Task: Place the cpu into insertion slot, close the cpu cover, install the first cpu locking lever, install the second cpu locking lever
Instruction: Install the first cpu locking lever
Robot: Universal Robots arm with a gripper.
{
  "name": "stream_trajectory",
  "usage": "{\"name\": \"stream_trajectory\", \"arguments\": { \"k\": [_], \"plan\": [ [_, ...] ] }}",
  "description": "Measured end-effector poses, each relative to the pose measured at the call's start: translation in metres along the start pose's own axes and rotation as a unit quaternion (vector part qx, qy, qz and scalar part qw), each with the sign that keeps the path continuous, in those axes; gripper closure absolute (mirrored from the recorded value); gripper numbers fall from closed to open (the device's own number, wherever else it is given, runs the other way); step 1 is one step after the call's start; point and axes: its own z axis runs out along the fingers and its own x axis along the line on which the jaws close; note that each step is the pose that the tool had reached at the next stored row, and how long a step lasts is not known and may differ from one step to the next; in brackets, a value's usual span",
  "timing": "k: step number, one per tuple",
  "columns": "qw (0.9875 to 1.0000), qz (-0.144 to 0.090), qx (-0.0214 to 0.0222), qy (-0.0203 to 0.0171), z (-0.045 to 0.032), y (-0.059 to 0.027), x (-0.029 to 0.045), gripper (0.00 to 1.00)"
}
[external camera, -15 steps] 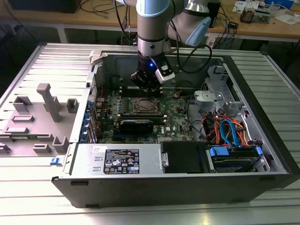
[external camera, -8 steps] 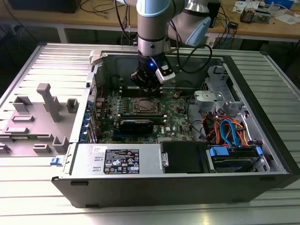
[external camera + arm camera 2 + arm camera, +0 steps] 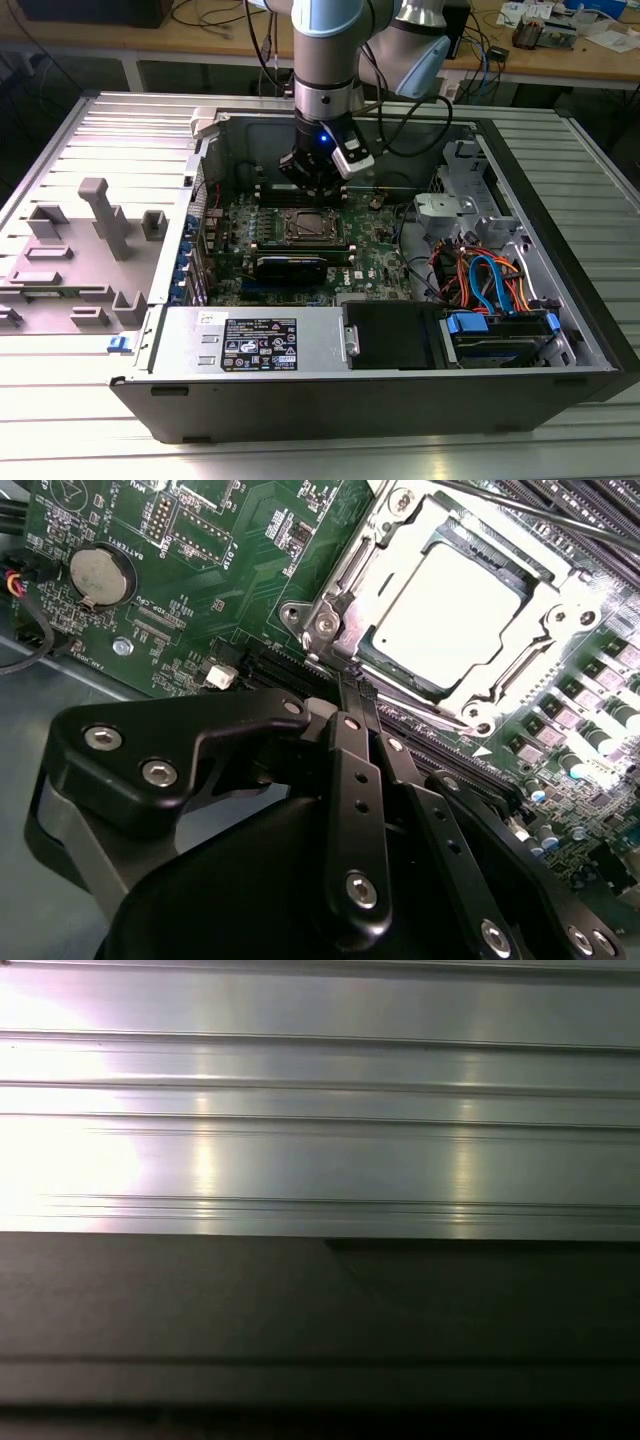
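Silvery cpu cover (image 3: 545, 605) caps the insertion slot (image 3: 305, 226); gripper (image 3: 355, 687) beside it, jaws clenched, could slip and gouge board (image 3: 250, 540).

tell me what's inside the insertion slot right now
A cpu with a bright silvery top sits in the insertion slot, framed by the cpu cover lying over its edges. The contacts beneath the chip are covered.

The exterior view looks down from a raised spot off the arm, at middle distance, over the whole open computer case (image 3: 300, 400) on the ribbed table (image 3: 80, 420). The second wrist view sits close behind the gripper (image 3: 356, 686), facing along it onto the green circuit board (image 3: 230, 570) and insertion slot (image 3: 330, 620), which the exterior view also takes in. The first wrist view faces ribbed metal (image 3: 320, 1140) at very close range.
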Motion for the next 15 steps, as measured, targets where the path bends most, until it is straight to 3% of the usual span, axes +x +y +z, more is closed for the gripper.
{"name": "stream_trajectory", "arguments": {
  "k": [15],
  "plan": [
    [1.0000, 0.000, -0.0005, 0.0000, -0.0005, -0.0023, -0.0003, 0.89]
  ]
}}
